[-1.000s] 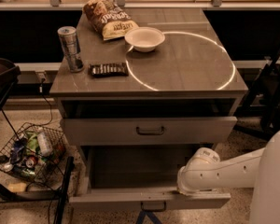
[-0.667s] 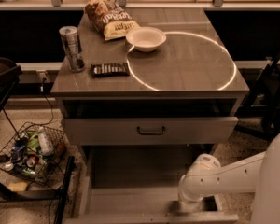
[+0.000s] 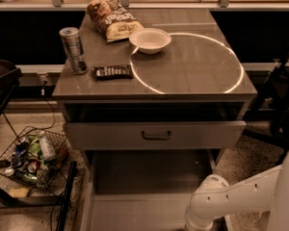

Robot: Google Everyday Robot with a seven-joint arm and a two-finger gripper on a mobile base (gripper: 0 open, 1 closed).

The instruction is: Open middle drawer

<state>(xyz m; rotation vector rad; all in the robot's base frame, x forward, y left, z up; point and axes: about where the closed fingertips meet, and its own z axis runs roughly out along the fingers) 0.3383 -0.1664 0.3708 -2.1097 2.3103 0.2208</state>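
The middle drawer [image 3: 151, 179] of the grey cabinet is pulled far out toward me. Its bare grey inside shows, and its front and pull are cut off below the bottom edge. Above it the taller-fronted top drawer [image 3: 106, 136], with a dark bar pull [image 3: 156, 135], stands slightly out. My white arm [image 3: 216, 206] reaches in from the lower right beside the middle drawer's right side. My gripper is below the bottom edge, out of view.
On the cabinet top [image 3: 192, 71] are a can [image 3: 73, 49], a chip bag [image 3: 113, 19], a white bowl [image 3: 150, 40] and a dark flat bar [image 3: 113, 71]. A wire basket [image 3: 33, 155] of bottles sits on the floor at left. Dark furniture [image 3: 282, 95] stands at right.
The middle drawer has slid further out toward me; its front and handle have left the frame at the bottom. My arm has moved down and back with it.
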